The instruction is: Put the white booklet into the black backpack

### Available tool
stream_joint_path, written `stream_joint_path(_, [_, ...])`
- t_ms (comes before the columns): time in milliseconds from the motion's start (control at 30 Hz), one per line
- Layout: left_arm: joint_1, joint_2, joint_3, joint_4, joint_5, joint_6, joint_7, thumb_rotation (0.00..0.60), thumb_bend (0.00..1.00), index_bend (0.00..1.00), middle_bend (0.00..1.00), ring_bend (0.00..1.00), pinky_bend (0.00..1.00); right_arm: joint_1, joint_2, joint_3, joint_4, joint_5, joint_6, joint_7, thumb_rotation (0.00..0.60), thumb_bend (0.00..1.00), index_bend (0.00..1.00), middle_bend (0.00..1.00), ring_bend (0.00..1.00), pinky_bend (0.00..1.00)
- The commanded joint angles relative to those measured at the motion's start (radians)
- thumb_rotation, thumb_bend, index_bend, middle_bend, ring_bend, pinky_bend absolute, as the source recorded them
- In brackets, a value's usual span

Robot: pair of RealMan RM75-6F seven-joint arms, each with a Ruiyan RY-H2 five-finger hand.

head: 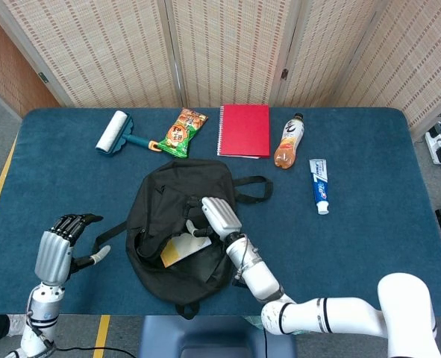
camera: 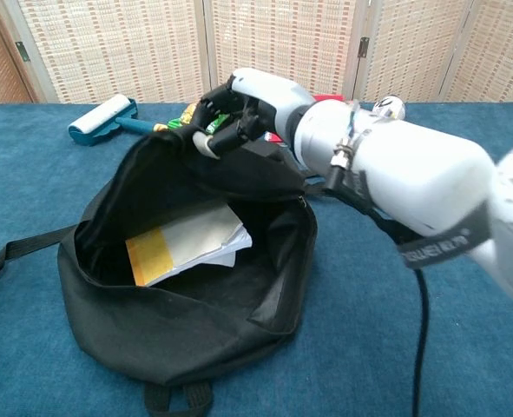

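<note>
The black backpack (head: 177,224) (camera: 195,313) lies open in the middle of the blue table. The white booklet (head: 184,247) (camera: 187,246), with a yellow band along one edge, lies inside its opening. My right hand (head: 219,217) (camera: 239,113) grips the upper rim of the backpack's opening and holds it up. My left hand (head: 60,242) hovers apart at the table's near left, fingers spread, holding nothing; the chest view shows only its fingertips.
Along the far edge lie a lint roller (head: 114,133) (camera: 100,117), a snack packet (head: 181,132), a red notebook (head: 244,130), a drink bottle (head: 288,141) and a toothpaste tube (head: 318,185). A backpack strap (head: 86,252) trails toward my left hand.
</note>
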Motion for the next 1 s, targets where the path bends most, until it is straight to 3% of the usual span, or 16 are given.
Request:
stream_joint_path(33, [0.011, 0.024, -0.011, 0.002, -0.026, -0.027, -0.017, 0.600, 0.00, 0.37, 0.44, 0.43, 0.41, -0.023, 0.058, -0.051, -0.054, -0.040, -0.046, -0.002, 0.600, 0.58, 0.51, 0.28, 0.23, 0.15])
stream_joint_path(100, [0.015, 0.037, -0.011, 0.000, -0.041, -0.046, -0.021, 0.600, 0.00, 0.37, 0.44, 0.43, 0.41, -0.029, 0.091, -0.076, -0.078, -0.070, -0.075, -0.002, 0.600, 0.41, 0.36, 0.21, 0.16, 0.10])
stream_joint_path(200, [0.029, 0.079, -0.009, -0.011, -0.090, -0.108, -0.012, 0.600, 0.00, 0.37, 0.44, 0.43, 0.39, -0.046, 0.177, -0.163, -0.126, -0.178, -0.103, -0.049, 0.600, 0.14, 0.08, 0.12, 0.05, 0.02])
stream_joint_path(267, [0.038, 0.097, -0.007, -0.025, -0.111, -0.131, 0.001, 0.600, 0.00, 0.37, 0.43, 0.43, 0.38, -0.054, 0.219, -0.191, -0.159, -0.204, -0.115, -0.062, 0.600, 0.04, 0.01, 0.05, 0.01, 0.00])
stream_joint_path(333, [0.050, 0.116, -0.005, -0.043, -0.136, -0.155, 0.010, 0.600, 0.00, 0.36, 0.43, 0.43, 0.38, -0.064, 0.272, -0.220, -0.200, -0.226, -0.125, -0.076, 0.600, 0.00, 0.00, 0.01, 0.00, 0.00])
stream_joint_path(700, [0.102, 0.177, -0.008, -0.091, -0.219, -0.220, 0.080, 0.600, 0.00, 0.34, 0.40, 0.40, 0.35, -0.177, 0.501, -0.307, -0.332, -0.364, -0.042, -0.045, 0.600, 0.01, 0.00, 0.00, 0.00, 0.00])
stream_joint_path(767, [0.110, 0.183, -0.013, -0.096, -0.231, -0.222, 0.091, 0.600, 0.00, 0.35, 0.40, 0.40, 0.35, -0.220, 0.530, -0.321, -0.333, -0.396, 0.014, -0.032, 0.600, 0.11, 0.00, 0.01, 0.00, 0.00])
stream_joint_path(833, [0.119, 0.189, -0.017, -0.100, -0.240, -0.222, 0.102, 0.600, 0.00, 0.35, 0.40, 0.40, 0.35, -0.268, 0.555, -0.342, -0.321, -0.427, 0.077, -0.031, 0.600, 0.25, 0.07, 0.07, 0.03, 0.04])
stream_joint_path(1000, [0.139, 0.196, -0.019, -0.098, -0.248, -0.213, 0.164, 0.600, 0.03, 0.36, 0.41, 0.40, 0.35, -0.387, 0.608, -0.385, -0.277, -0.497, 0.234, -0.034, 0.600, 0.30, 0.22, 0.19, 0.14, 0.18])
